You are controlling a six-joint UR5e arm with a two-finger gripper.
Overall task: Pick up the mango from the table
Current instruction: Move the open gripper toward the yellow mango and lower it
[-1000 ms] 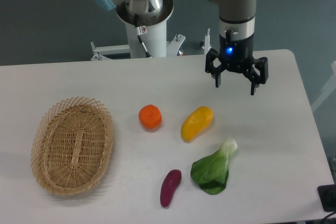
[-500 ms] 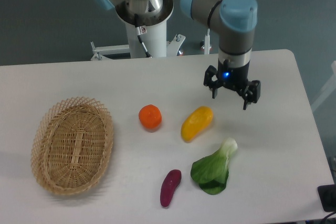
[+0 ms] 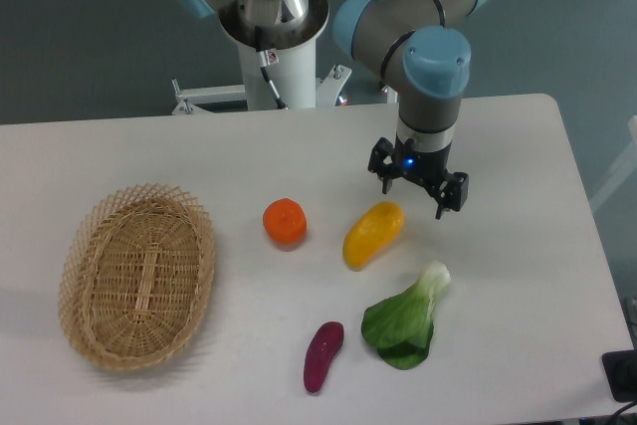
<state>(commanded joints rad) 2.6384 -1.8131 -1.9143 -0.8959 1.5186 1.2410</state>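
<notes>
Black two-finger gripper hangs just beyond the yellow oval mango's far-right end on white bench, fingers spread wide, holding nothing.

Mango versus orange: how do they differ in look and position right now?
The mango is elongated, yellow shading to orange, and lies tilted; the orange is round, uniformly orange and smaller. The mango lies just below-left of the open gripper; the orange lies farther left. Both rest untouched on the table.

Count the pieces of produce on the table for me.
4, none appears hidden: the orange right of the basket, the mango just below the hand, the leafy green front right, the purple vegetable at the front.
</notes>
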